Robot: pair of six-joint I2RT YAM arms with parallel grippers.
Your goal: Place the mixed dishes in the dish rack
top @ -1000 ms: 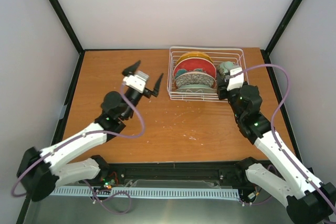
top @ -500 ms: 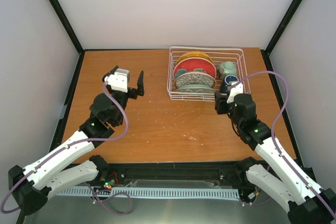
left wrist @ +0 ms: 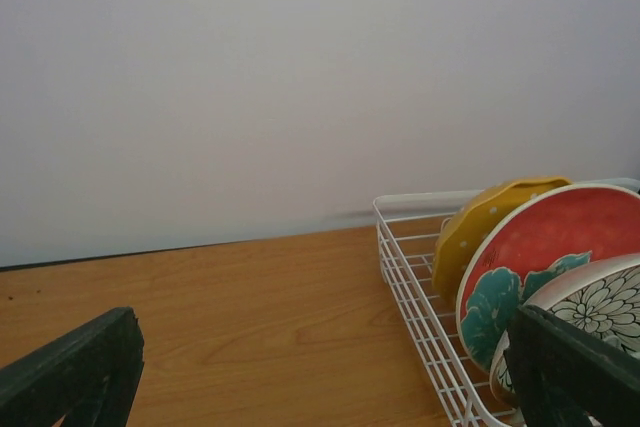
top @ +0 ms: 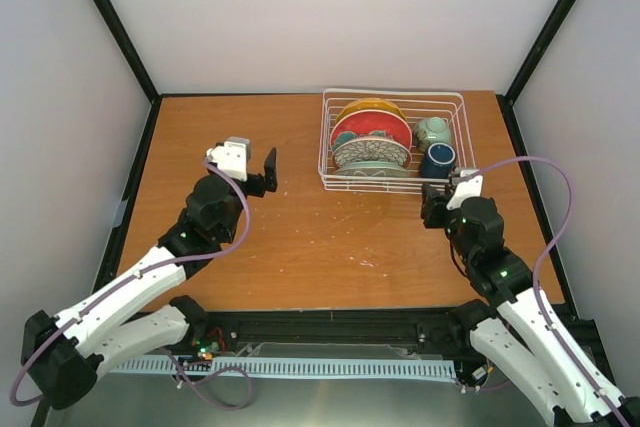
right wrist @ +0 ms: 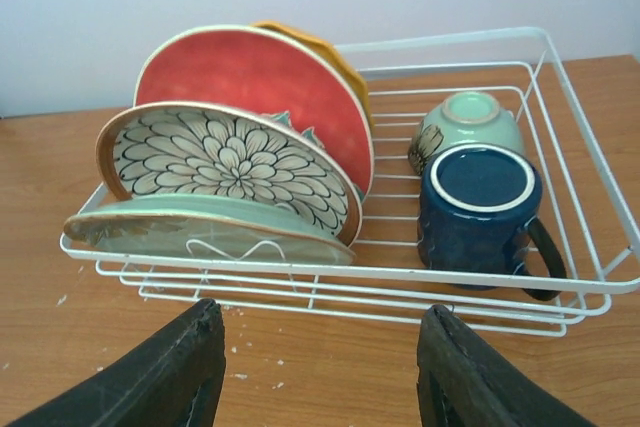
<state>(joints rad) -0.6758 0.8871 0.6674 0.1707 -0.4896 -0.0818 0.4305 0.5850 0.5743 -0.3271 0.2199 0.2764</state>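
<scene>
The white wire dish rack [top: 392, 179] stands at the back right of the table. In its slots stand the orange-yellow dotted plate [right wrist: 320, 52], the red plate [right wrist: 255, 77] and the white floral plate [right wrist: 220, 162], with the pale teal bowl [right wrist: 200, 227] leaning in front. On the rack's right side the dark blue mug [right wrist: 478, 209] sits upside down, and the pale green bowl [right wrist: 467, 122] is behind it. My right gripper [right wrist: 320, 372] is open just outside the rack's front rim and holds nothing. My left gripper [top: 242, 161] is open and empty over the table, left of the rack.
Bare wooden tabletop [top: 330, 237] with small white crumbs lies between the two arms. Black frame posts and pale walls enclose the table on three sides. From the left wrist view, the rack's left wall [left wrist: 410, 287] is close on the right.
My right gripper has pulled back from beside the mug to outside the rack's front rim. My left gripper has swung left and drawn back, away from the rack.
</scene>
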